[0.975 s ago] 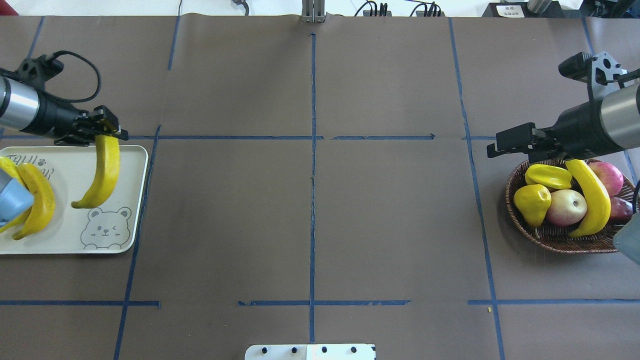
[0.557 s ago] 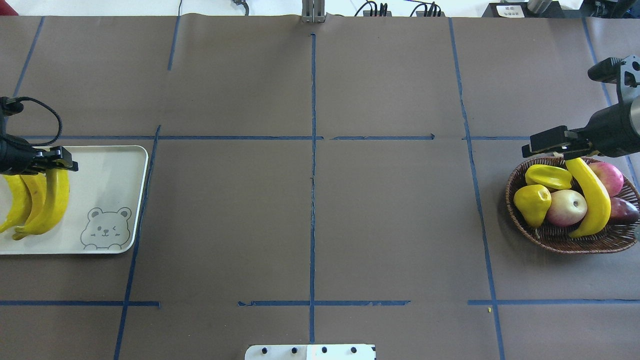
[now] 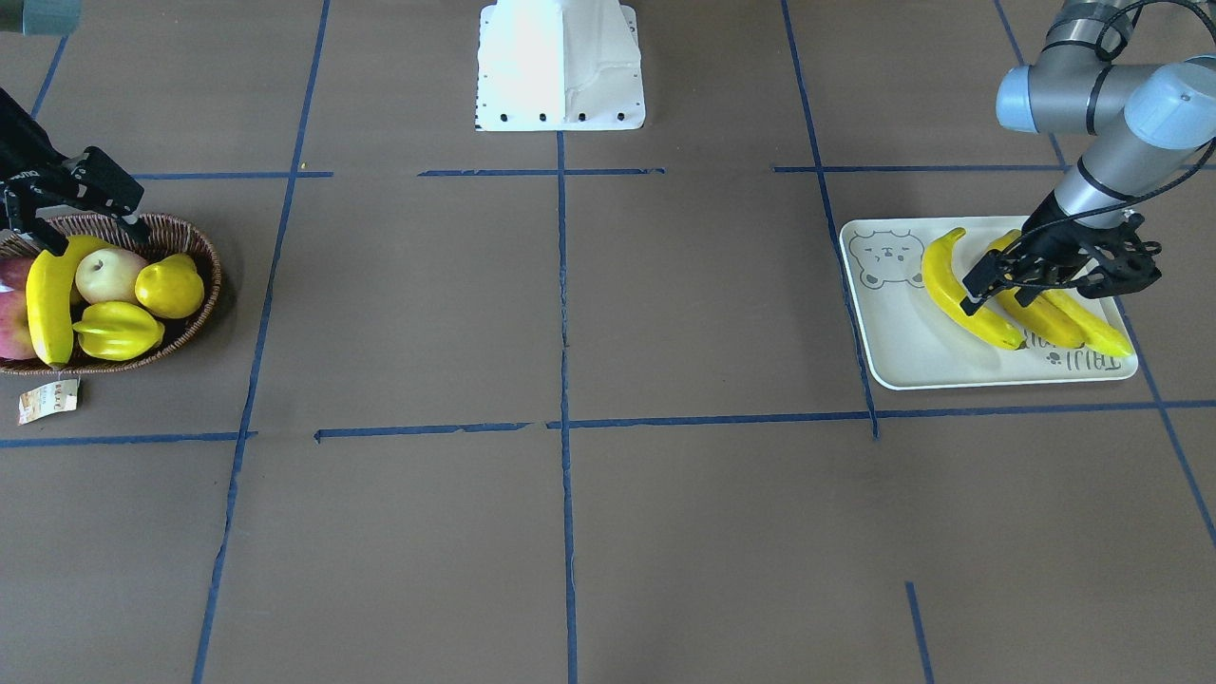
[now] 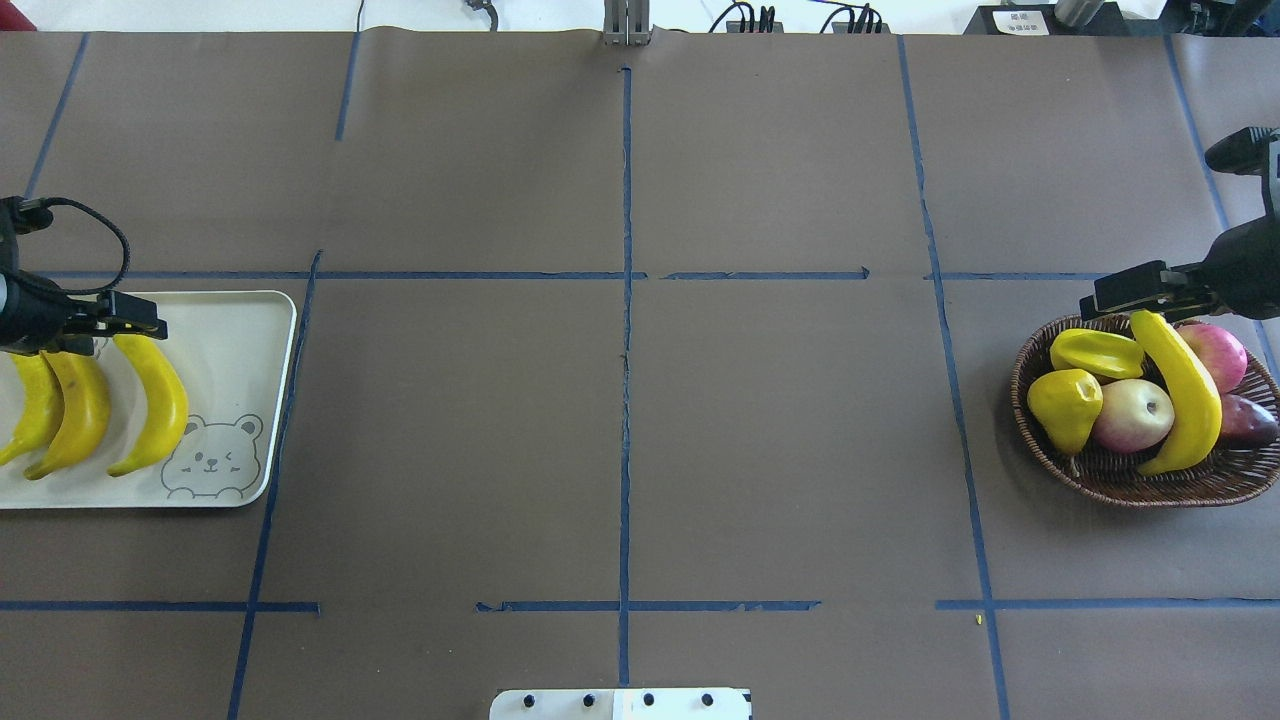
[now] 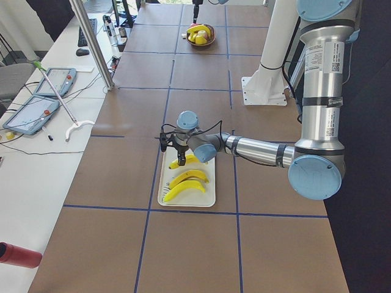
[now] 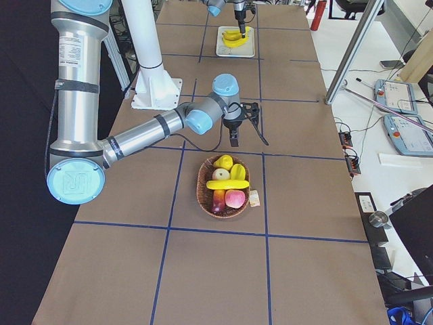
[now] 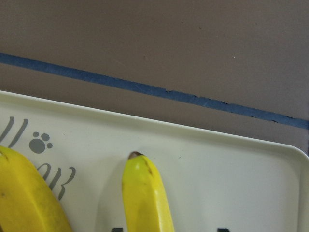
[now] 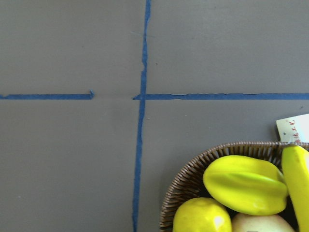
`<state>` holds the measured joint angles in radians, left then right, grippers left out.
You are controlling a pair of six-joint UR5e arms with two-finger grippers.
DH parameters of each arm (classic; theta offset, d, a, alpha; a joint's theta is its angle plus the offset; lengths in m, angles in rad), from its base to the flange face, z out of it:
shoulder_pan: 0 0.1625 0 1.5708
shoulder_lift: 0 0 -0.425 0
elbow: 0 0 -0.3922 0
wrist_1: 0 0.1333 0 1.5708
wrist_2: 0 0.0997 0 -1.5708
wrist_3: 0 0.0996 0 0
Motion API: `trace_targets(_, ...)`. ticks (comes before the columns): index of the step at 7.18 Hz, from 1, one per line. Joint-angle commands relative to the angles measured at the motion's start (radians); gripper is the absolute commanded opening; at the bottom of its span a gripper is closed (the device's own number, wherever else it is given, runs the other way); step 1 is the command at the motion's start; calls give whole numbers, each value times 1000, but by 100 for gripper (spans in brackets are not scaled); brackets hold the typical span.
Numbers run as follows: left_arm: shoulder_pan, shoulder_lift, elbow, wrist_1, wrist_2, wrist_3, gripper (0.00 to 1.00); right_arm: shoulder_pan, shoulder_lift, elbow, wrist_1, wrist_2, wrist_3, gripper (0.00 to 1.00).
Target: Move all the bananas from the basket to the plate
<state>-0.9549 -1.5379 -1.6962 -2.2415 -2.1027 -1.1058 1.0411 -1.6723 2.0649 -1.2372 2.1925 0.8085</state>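
Observation:
Three bananas (image 4: 150, 400) lie side by side on the cream plate (image 4: 240, 340) at the table's left. My left gripper (image 4: 140, 328) hovers open just over the far tip of the rightmost one (image 7: 145, 193), a fingertip showing on each side of it. The fourth banana (image 4: 1185, 400) lies across the fruit in the wicker basket (image 4: 1120, 480) at the right. My right gripper (image 4: 1100, 298) is open and empty above the basket's far rim, by that banana's upper end (image 8: 297, 179).
The basket also holds a yellow starfruit (image 4: 1097, 352), a yellow pear (image 4: 1065, 405), two apples (image 4: 1132, 415) and a dark purple fruit (image 4: 1245, 420). A paper tag (image 3: 47, 401) hangs off its rim. Blue tape lines cross the brown table cover.
My left gripper carried the third banana leftward over the plate and let it go; it now lies flat beside the other two. My right gripper drew back toward the right edge.

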Motion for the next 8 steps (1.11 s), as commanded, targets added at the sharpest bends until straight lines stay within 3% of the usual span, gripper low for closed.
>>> trace_targets(1, -7, -24, -125, 173, -45, 15, 99, 5, -73, -28, 8, -42, -81, 100)
trace_targets(3, -10, -108, -256, 406, -48, 15, 99, 5, -137, -54, 13, -77, -165, 100)
trace_targets(4, -8, -146, -267, 454, -46, 14, 99, 5, -148, -99, 12, -101, -211, 100)
trace_targets(6, -7, -153, -266, 454, -45, 14, 99, 1, -153, -175, 18, -97, -206, 100)
trace_targets(8, -7, -153, -266, 454, -46, 14, 99, -3, -142, -186, 53, -70, -190, 100)
